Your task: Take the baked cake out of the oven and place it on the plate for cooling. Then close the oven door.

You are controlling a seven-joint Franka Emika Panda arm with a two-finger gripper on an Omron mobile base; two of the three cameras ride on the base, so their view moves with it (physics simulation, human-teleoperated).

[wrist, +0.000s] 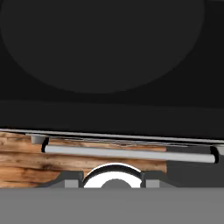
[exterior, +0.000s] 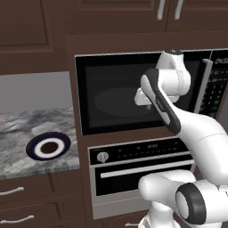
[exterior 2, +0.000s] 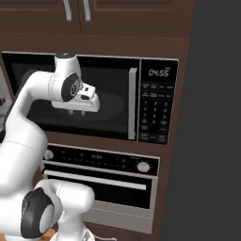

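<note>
The tool (exterior 2: 77, 113) hangs before the microwave (exterior: 116, 93), at 12 o'clock above the shut oven door (exterior: 142, 176); its spread cannot be told. The plate (exterior: 48, 146) rests on the counter (exterior: 18, 138), at 9 o'clock from the oven (exterior: 138, 171).

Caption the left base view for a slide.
White arm raised before the microwave, above the shut oven door; empty plate waits on the marble counter.

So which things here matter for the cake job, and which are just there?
For the job:
- oven
- oven door, closed, with its bar handle
- plate on the counter
- gripper

Just there:
- microwave
- drawers
- upper cabinets
</note>
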